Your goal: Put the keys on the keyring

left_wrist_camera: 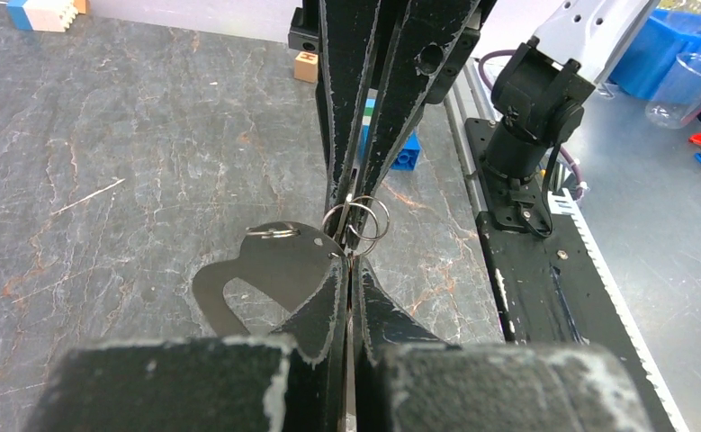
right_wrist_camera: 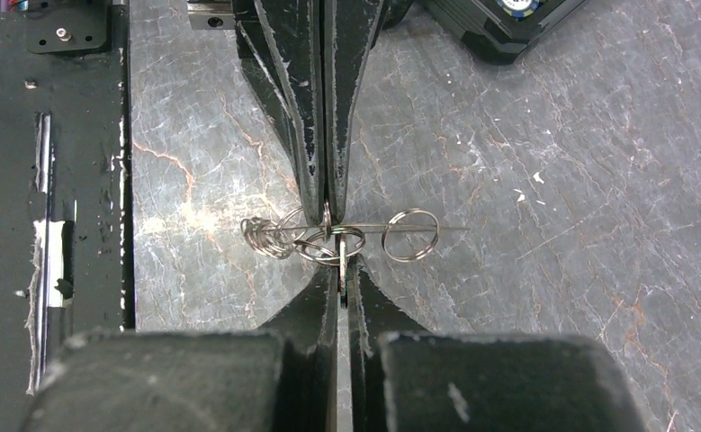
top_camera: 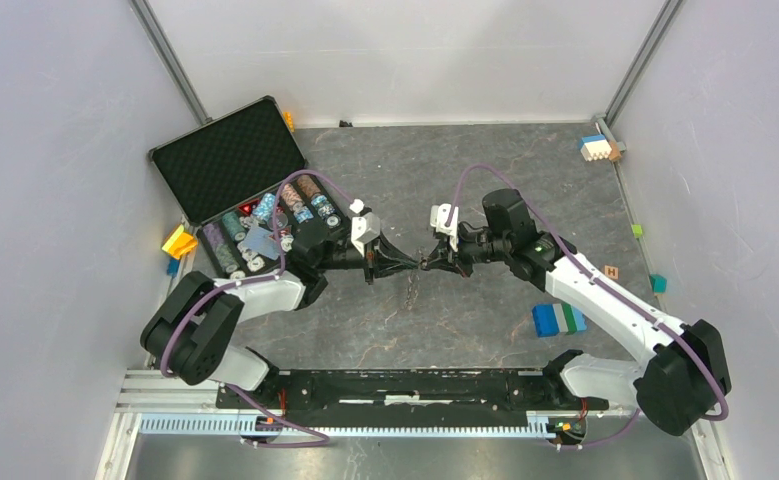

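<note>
Both arms meet tip to tip over the middle of the table. My left gripper (top_camera: 405, 263) (left_wrist_camera: 350, 265) is shut on a corner of the keyring (left_wrist_camera: 256, 274), a flat grey D-shaped plate sticking out to its left. My right gripper (top_camera: 435, 263) (right_wrist_camera: 341, 261) is shut on a thin metal piece among small wire rings (right_wrist_camera: 328, 243) (left_wrist_camera: 362, 220). More wire rings (right_wrist_camera: 265, 236) hang to one side, and a single ring (right_wrist_camera: 411, 234) to the other. In the right wrist view the keyring shows only edge-on, as a thin line. I cannot make out the keys.
An open black case (top_camera: 227, 160) with chips stands at the back left. A blue, green and white block (top_camera: 558, 318) lies right of centre. Small blocks (top_camera: 598, 148) sit in the far right corner, and a lettered cube (top_camera: 611, 271) near the right arm. The mounting rail (top_camera: 405, 385) runs along the near edge.
</note>
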{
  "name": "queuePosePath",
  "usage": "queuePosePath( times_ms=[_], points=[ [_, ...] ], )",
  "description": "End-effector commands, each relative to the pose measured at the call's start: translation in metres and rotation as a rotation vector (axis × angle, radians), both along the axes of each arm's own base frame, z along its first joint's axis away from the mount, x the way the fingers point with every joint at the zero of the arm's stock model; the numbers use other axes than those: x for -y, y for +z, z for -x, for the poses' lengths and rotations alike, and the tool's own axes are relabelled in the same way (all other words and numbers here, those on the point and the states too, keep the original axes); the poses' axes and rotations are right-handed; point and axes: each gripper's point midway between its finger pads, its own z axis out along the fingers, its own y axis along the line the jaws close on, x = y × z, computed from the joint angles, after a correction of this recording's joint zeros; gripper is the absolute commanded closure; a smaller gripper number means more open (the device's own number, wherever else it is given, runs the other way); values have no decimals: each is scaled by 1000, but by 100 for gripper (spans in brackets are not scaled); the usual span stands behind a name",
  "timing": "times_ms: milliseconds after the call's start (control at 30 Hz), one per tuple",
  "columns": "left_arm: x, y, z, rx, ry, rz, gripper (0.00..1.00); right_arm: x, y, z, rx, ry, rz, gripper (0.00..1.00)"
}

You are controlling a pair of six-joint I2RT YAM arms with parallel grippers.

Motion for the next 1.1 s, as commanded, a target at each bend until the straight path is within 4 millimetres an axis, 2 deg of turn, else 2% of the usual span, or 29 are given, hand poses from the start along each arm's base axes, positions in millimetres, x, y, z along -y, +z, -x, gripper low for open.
queuePosePath(
  times_ms=[0, 333, 533, 633, 767, 900, 1000, 1067],
  points=[
    [3, 20, -8, 103, 23, 26, 98, -6, 26, -2, 57, 30, -38, 100],
    [3, 26, -16, 101, 65, 27, 86, 5, 27, -5, 96, 7, 20, 100],
    [1, 29, -17, 121, 74, 21, 74, 10, 24, -7, 93, -1, 67, 100],
    [0, 30, -18, 134, 75, 14, 67, 13, 25, -13, 101, -24, 95, 100],
    [-2, 34, -20, 146, 81, -2, 58, 21, 41, -31, 171, -87, 163, 100],
    [-7, 38, -24, 176, 98, -31, 42, 25, 58, -44, 242, -145, 229, 100],
    [-12, 36, -31, 173, 128, -79, 27, 27, 61, -54, 284, -193, 304, 100],
    [-19, 32, -42, 168, 187, -142, 20, 33, 59, -64, 311, -235, 391, 100]
  ],
)
